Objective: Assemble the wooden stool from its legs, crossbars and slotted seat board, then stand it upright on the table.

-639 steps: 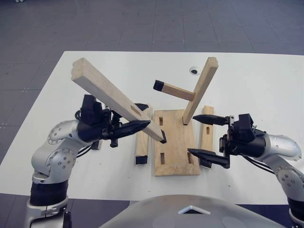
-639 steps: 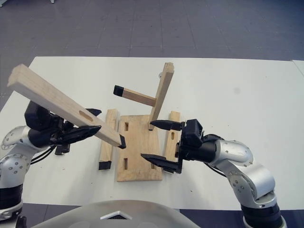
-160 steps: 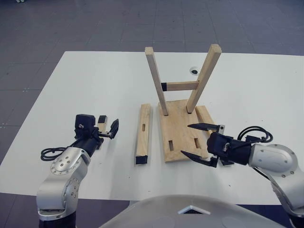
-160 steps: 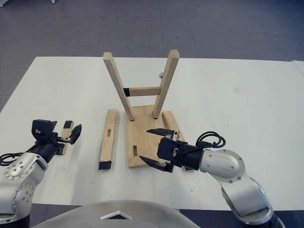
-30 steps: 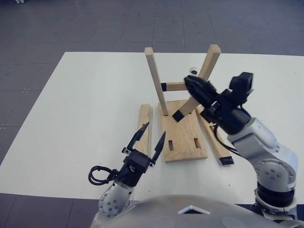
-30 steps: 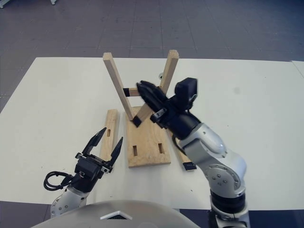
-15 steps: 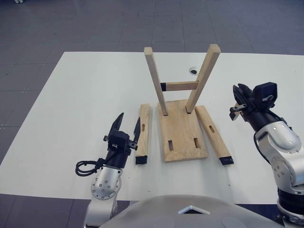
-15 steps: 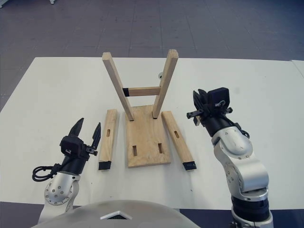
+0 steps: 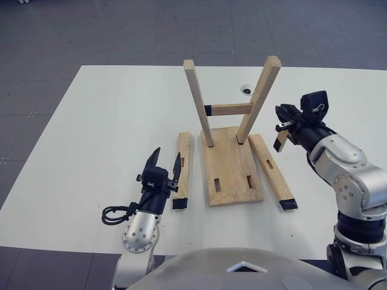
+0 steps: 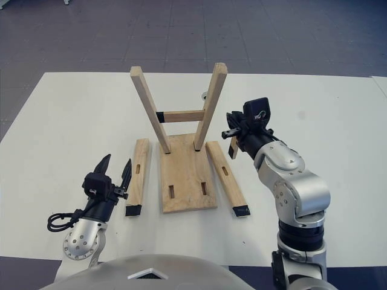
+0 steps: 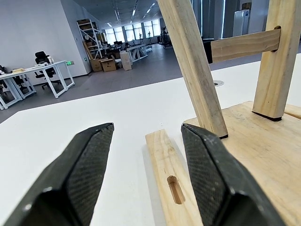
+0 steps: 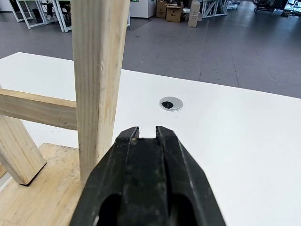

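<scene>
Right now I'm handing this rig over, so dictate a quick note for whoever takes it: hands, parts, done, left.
Left hand: open, low over the table, next to the left loose leg.
Right hand: shut on the second crossbar, in the air right of the standing legs.
Done: both standing legs sit in the far slots of the seat board, joined by the first crossbar.
Left: fit the left loose leg and right loose leg into the near slots with the second crossbar, then stand the stool upright.
</scene>
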{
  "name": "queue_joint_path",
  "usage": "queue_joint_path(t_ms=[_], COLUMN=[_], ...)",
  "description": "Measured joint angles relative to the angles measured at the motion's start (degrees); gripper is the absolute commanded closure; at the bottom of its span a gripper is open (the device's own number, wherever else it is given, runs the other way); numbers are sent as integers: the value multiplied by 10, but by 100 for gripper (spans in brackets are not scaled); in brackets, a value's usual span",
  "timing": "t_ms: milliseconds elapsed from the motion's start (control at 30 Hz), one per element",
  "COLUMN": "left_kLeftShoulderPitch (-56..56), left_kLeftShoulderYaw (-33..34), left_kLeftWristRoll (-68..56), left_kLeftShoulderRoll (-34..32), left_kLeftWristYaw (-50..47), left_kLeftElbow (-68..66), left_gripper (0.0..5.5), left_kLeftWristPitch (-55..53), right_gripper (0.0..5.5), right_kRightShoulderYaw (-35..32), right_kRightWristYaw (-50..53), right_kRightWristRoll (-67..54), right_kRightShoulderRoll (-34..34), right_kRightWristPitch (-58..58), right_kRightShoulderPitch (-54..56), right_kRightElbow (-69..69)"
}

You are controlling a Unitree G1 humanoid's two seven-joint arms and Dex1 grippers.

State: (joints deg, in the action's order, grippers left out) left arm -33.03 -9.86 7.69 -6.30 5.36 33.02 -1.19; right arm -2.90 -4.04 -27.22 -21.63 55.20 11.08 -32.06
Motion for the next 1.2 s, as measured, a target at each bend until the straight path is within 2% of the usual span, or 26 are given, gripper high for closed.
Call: queue_joint_path(t_ms=[400, 1200], left_kLeftShoulderPitch=[1, 1], left_kLeftShoulderYaw=[6, 12], left_kLeftWristRoll=[0, 5], left_kLeftShoulderRoll=[-2, -3], left_kLeftWristYaw=[0, 0], left_kLeftElbow=[0, 9], left_gripper=[285, 285], left_kLeftWristPitch=[-8, -11], right_gripper=[508, 508], right_kRightShoulderYaw=[41, 36], right_kRightWristYaw=[-9, -12], right_kRightWristRoll=[33, 46], right_kRightShoulderRoll=[14, 27], right_kRightWristPitch=[-6, 15], right_kRightShoulderPitch=[-38, -69], right_kRightElbow=[-10, -61])
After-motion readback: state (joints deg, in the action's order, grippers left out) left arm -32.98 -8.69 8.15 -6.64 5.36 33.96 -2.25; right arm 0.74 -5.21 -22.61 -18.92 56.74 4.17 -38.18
